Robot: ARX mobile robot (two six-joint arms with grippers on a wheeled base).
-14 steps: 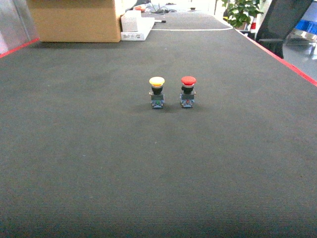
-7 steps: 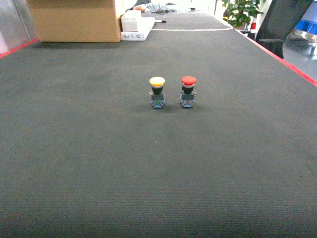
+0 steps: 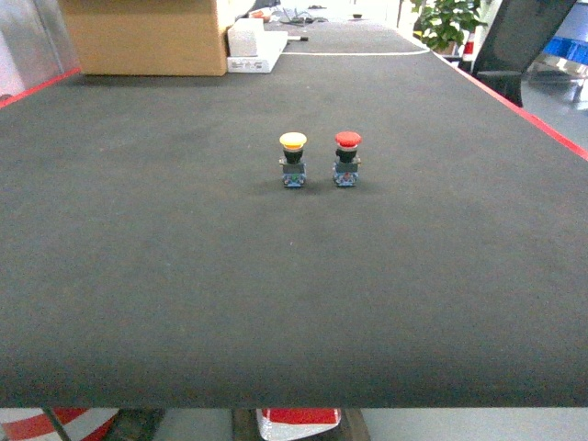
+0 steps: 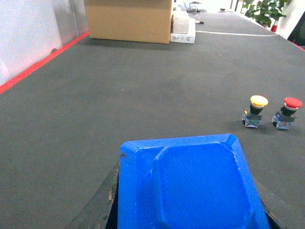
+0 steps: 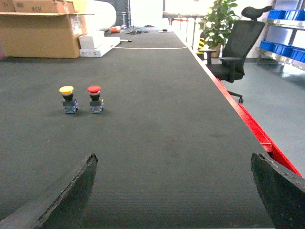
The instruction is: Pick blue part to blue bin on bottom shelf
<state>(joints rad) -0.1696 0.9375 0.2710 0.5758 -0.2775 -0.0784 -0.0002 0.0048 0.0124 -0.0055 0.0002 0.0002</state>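
The blue part, a flat bright-blue plastic piece with a raised panel, fills the bottom of the left wrist view. My left gripper is shut on it, a dark finger showing at each side. It hangs over the dark table mat. In the right wrist view my right gripper stands open with nothing between its fingers. Neither gripper shows in the head view. Blue bins on the shelves of a rack are in view at the right.
A yellow push button and a red push button stand upright mid-table. A cardboard box sits at the far left. The table's red right edge borders an office chair; small blue bins on a rack are beyond.
The head view has drawn back from the table: the two buttons look smaller and farther, and the table's front edge with floor below now shows.
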